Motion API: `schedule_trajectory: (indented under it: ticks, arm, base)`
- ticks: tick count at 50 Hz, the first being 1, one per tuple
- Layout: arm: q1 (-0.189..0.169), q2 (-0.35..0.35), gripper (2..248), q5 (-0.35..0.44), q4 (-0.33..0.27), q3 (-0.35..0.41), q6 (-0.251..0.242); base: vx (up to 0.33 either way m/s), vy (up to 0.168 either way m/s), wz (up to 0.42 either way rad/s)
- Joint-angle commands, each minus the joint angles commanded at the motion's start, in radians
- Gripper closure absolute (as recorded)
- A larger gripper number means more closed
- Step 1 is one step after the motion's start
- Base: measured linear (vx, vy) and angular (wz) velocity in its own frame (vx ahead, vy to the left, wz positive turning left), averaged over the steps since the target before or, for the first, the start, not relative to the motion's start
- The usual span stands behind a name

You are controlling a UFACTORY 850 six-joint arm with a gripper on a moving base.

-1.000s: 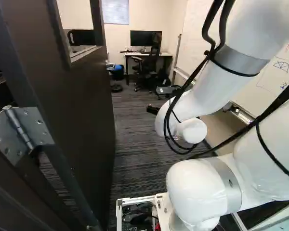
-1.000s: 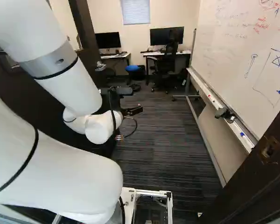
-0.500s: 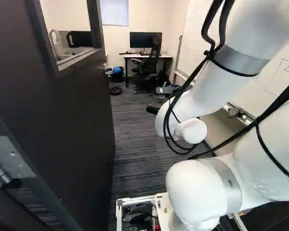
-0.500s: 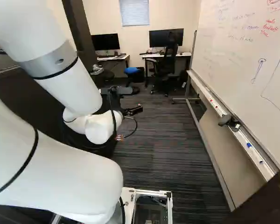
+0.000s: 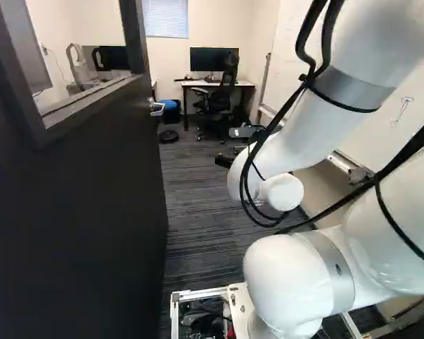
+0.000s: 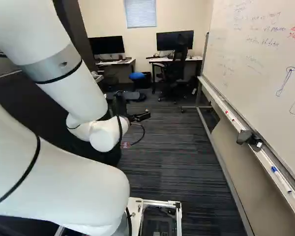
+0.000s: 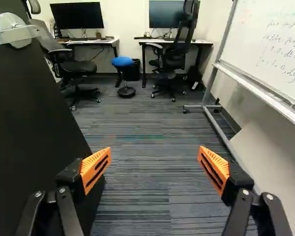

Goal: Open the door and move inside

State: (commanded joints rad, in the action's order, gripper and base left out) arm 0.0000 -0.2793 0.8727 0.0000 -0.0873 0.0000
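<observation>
Dark-faced and windowed, the door (image 5: pixel 92 198) is seen standing wide open at the left of the left base view, with a clear passage left between it and the whiteboard (image 6: pixel 255 49) on the other side. The opening part of the task can be judged done, and the move inside well under way: carpet (image 6: pixel 177 157) is shown directly ahead of the white base frame (image 6: pixel 162 203), and no doorframe is seen across the path. Whether the rear of the base is past the threshold cannot be told. What is left, by this judgement, is a further drive forward until the whole base is inside, with the door and the whiteboard's tray (image 6: pixel 231 118) kept untouched. The door's panel is held upright, its long axis vertical; its width is run from beside the base into the room, so that the free edge is pointed deeper in, toward the surface (image 5: pixel 191 83) at the far wall. Near that edge the silver lever handle (image 7: pixel 14 35) is carried, its bar roughly level. The tool (image 7: pixel 155 160) is spread wide, with nothing pinched between its orange pads (image 7: pixel 95 168); the door is seen close beside one finger, and contact there cannot be confirmed.
</observation>
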Motion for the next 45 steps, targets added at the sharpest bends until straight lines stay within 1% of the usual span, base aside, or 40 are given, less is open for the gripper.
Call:
schedule_trajectory:
  ticks: [36, 45]
  arm:
    - [0.000, 0.000, 3, 0.000, 0.000, 0.000, 0.000]
    - [0.000, 0.000, 3, 0.000, 0.000, 0.000, 0.000]
  base:
    - [0.195, 0.003, -0.002]
    - [0.189, -0.024, 0.002]
